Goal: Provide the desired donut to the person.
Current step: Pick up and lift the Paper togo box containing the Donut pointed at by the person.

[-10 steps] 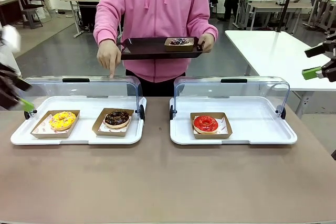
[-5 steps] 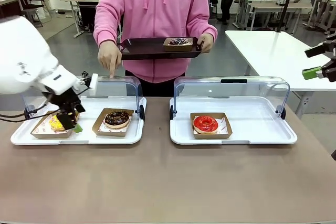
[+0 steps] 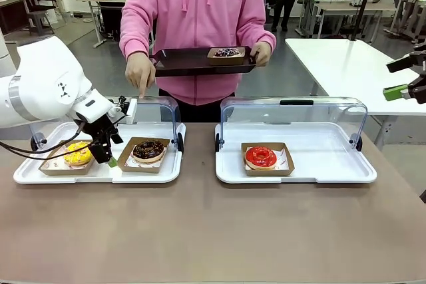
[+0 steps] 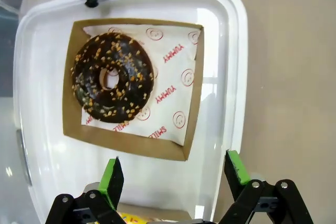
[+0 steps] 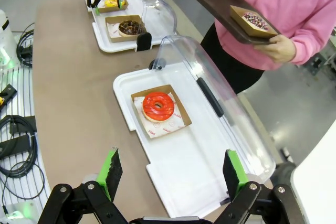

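Where the chocolate donut [image 4: 113, 77] sits, paper [image 4: 178, 85] reads YUMMY, SMILE.

Open in front, blocked at the back
The tabletop [image 3: 213, 224] near the robot is bare, with lots of room. Two clear lids, the left lid [image 3: 156, 108] and the right lid [image 3: 293, 114], stand up at the back and block the far side. The robot's left hand [image 3: 106, 157], spread wide, hangs over the small gap between the yellow donut [image 3: 78, 153] and the chocolate donut [image 3: 148, 150].
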You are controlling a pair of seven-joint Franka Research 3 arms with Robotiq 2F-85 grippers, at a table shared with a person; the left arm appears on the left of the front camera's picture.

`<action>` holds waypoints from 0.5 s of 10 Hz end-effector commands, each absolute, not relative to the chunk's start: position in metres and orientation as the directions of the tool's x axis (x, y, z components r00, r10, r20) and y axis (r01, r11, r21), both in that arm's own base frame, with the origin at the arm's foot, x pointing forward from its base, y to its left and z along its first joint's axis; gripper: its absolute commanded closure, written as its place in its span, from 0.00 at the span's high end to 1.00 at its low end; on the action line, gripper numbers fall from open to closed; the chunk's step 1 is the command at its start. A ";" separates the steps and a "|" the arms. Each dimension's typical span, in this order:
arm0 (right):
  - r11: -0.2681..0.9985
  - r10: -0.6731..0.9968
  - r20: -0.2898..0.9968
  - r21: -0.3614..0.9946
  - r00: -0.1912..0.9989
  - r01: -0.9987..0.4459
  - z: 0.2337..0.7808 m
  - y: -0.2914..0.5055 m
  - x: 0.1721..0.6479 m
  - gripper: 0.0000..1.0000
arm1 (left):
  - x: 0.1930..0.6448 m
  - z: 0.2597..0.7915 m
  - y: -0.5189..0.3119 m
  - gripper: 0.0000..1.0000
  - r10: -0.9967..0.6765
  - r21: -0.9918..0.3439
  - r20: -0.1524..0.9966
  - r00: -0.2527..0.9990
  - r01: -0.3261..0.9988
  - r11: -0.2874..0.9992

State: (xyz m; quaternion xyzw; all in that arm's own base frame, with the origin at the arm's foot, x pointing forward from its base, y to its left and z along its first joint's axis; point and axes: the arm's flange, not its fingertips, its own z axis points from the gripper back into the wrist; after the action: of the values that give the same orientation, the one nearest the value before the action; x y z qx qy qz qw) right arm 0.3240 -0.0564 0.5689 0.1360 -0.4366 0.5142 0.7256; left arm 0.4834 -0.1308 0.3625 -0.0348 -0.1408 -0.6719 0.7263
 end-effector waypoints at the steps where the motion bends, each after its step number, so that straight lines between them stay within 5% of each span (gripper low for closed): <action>1: 0.435 0.625 0.775 -0.249 0.091 -0.865 0.568 -0.057 0.325 1.00 | 0.484 0.363 -0.127 1.00 -0.962 0.101 0.272 0.005 0.994 0.034; 5: 0.435 0.625 0.775 -0.249 0.091 -0.865 0.568 -0.057 0.325 1.00 | 0.487 0.342 -0.136 1.00 -0.974 0.041 0.225 -0.010 0.999 -0.001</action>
State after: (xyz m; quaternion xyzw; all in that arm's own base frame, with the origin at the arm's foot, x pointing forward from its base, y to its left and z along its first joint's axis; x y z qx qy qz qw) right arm 0.3240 -0.0564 0.5689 0.1360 -0.4366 0.5142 0.7256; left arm 0.4794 -0.1343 0.3434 -0.0656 -0.0986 -0.6926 0.7116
